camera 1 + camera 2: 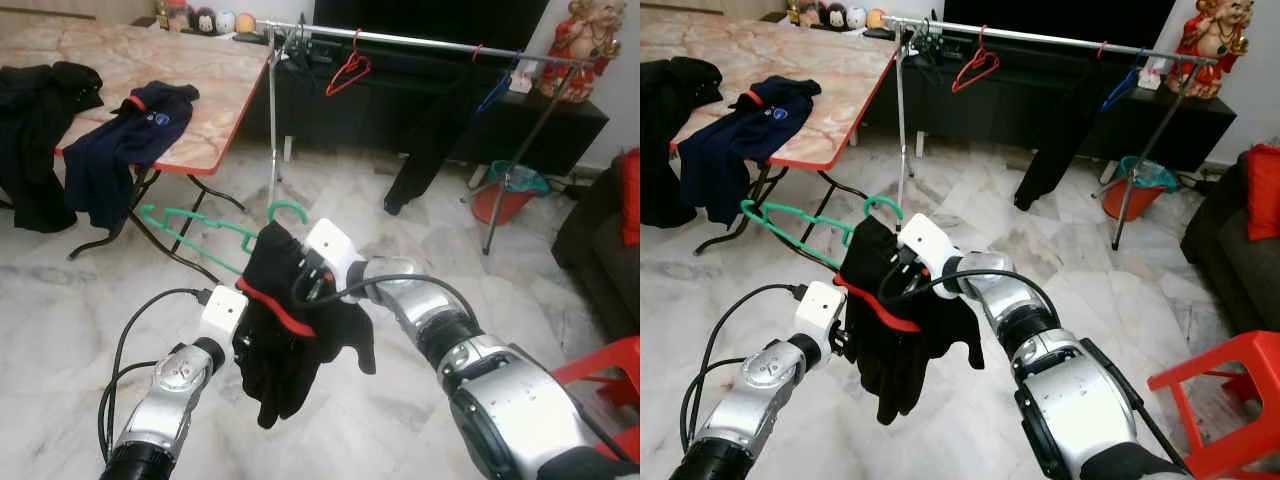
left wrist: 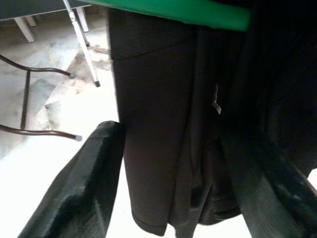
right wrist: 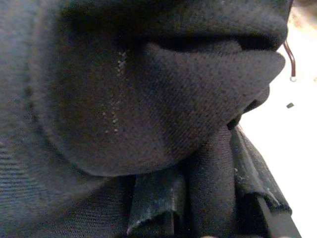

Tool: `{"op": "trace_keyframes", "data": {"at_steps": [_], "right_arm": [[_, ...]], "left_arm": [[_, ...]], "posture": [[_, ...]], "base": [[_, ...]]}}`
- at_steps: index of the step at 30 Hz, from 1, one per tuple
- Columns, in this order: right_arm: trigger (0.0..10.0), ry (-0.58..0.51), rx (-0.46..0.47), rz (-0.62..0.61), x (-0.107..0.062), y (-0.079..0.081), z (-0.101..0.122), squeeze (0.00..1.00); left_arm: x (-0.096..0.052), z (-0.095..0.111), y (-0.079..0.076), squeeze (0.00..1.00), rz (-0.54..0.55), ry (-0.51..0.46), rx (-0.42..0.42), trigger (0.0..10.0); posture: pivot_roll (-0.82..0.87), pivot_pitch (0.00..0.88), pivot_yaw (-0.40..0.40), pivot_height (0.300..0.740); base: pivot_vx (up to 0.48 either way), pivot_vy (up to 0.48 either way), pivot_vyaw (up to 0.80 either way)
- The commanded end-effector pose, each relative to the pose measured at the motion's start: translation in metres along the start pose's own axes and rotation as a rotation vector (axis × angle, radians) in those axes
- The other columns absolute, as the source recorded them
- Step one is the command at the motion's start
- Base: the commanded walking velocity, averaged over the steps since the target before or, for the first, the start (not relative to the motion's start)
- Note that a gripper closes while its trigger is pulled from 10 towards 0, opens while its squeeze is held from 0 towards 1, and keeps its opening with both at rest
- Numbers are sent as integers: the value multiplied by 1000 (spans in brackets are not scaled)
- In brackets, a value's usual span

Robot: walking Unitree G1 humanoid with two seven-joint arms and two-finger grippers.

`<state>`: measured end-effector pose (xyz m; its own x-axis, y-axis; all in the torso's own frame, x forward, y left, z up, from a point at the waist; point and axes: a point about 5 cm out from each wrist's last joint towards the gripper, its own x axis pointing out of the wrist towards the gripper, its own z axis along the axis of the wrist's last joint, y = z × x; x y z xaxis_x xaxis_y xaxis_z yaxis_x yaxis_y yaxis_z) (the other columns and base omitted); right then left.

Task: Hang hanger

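**Soft shirt on a green hanger, far from the rail**

Far ahead of me stands the big clothes rail [image 1: 420, 42], with a red hanger [image 1: 349, 70] already on it. To my far left is the marble table [image 1: 200, 70], with a blue shirt [image 1: 125, 145] draped over its edge.

Close to me, between my two arms, is the green hanger [image 1: 200, 225]. It sticks out to the left, and its hook [image 1: 287, 209] curls up by my right wrist. A black shirt [image 1: 290, 330] with a red trim hangs over it in a bunch.

My right gripper [image 3: 163, 208] is buried in the black cloth, so I cannot tell how its fingers stand. My left gripper [image 2: 173, 188] sits just below the hanger, with its fingers [image 2: 79, 188] spread wide around a hanging fold of the shirt.

I think the hanger is light and stiff, a bit bendy and smooth. The shirt is soft and floppy and may slide off. I would hold the hanger near the hook, keep it level, and leave the hook free for the rail.
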<state>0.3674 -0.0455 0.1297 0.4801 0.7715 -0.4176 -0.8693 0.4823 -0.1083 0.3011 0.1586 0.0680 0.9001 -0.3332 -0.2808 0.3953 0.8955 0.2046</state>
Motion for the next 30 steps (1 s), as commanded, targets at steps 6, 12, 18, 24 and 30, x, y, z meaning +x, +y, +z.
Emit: {"op": "trace_keyframes", "data": {"at_steps": [6,12,18,24,30], "right_arm": [[10000,-63,-18,7,0,-3,20,0],[10000,-70,-18,26,2,1,22,0],[10000,-79,-16,46,6,6,25,0],[10000,-85,-13,51,7,7,27,0],[10000,-72,-15,44,5,5,24,0]], "left_arm": [[7,-3,-1,325,58,36,49,10000],[10,2,2,0,136,11,39,10000],[14,10,0,0,140,-52,11,10000],[13,9,0,0,142,-53,19,0],[10,-10,9,0,207,62,89,0]], "posture": [[208,0,-156,740],[208,0,-159,740],[209,0,-161,740],[208,0,-160,740],[207,0,-160,740]], "base": [[0,0,0],[0,0,0],[0,0,0],[0,0,0],[0,0,0]]}}
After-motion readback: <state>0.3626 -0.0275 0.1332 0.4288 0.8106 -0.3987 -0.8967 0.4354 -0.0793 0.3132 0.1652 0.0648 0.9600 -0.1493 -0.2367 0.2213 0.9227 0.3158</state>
